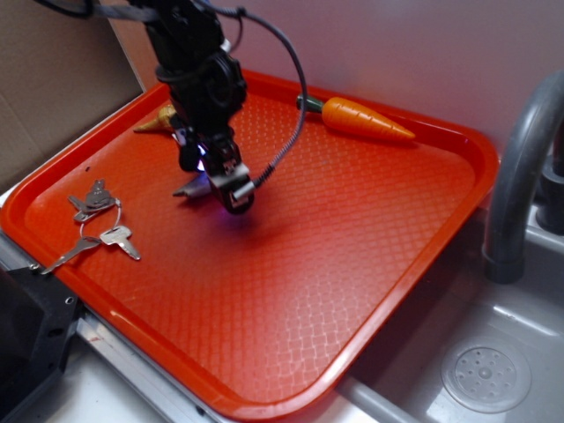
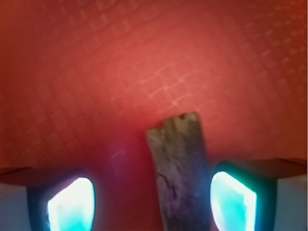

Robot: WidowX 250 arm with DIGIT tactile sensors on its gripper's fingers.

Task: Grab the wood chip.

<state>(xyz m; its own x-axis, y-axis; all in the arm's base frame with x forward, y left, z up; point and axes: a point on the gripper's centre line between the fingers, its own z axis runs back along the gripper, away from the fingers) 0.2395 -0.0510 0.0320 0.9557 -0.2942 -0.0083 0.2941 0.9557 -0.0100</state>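
Note:
The wood chip (image 1: 191, 188), a grey-brown weathered sliver, lies flat on the orange tray (image 1: 352, 264) left of centre. My gripper (image 1: 211, 176) is down over it, and only the chip's pointed left end shows in the exterior view. In the wrist view the chip (image 2: 180, 168) runs up between my two glowing fingers, much nearer the right fingertip (image 2: 233, 199) than the left one (image 2: 72, 204). The gripper (image 2: 153, 202) is open, with a wide gap on the left of the chip and almost none on the right. Its squared end points away from me.
Silver keys on a ring (image 1: 97, 220) lie near the tray's left rim. A tan seashell (image 1: 159, 117) sits at the back left, a toy carrot (image 1: 361, 119) at the back. A sink with a grey faucet (image 1: 520, 176) and drain (image 1: 485, 377) is at right.

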